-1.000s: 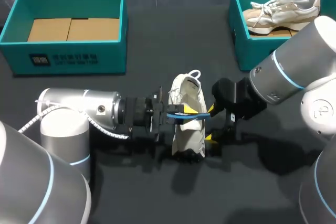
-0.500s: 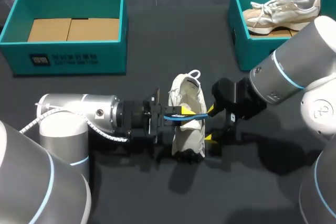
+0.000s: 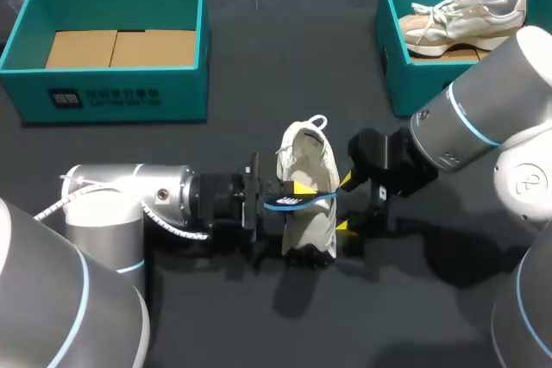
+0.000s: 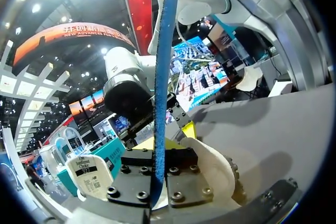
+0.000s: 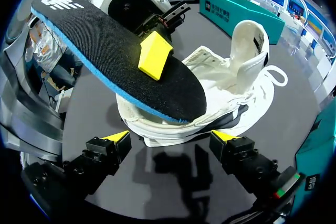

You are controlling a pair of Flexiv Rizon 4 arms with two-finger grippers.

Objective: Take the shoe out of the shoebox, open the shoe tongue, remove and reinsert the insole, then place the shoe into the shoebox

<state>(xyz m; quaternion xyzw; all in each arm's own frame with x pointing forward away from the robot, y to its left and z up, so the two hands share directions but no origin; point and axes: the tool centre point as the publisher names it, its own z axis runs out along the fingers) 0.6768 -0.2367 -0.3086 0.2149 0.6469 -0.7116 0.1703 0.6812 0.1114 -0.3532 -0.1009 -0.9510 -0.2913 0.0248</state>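
Note:
A white shoe (image 3: pixel 309 213) stands on the dark table in the middle, heel loop toward the back; it also shows in the right wrist view (image 5: pixel 226 98) and the left wrist view (image 4: pixel 212 169). My left gripper (image 3: pixel 302 189) (image 4: pixel 160 144) is shut on a black insole with a blue edge (image 3: pixel 304 202) (image 5: pixel 113 59) (image 4: pixel 164 66), held over the shoe's opening. One of its yellow fingertips (image 5: pixel 154 55) presses on the insole's top. My right gripper (image 3: pixel 345 204) (image 5: pixel 170 140) stands open just right of the shoe, one finger further back than the other, without touching.
A teal shoebox (image 3: pixel 112 96) with a bare cardboard floor sits at the back left. Another teal shoebox (image 3: pixel 405 75) at the back right holds a second pale shoe (image 3: pixel 466 16).
My left arm has moved down and the insole has come lower and slightly left over the shoe. The right arm and shoe have not moved.

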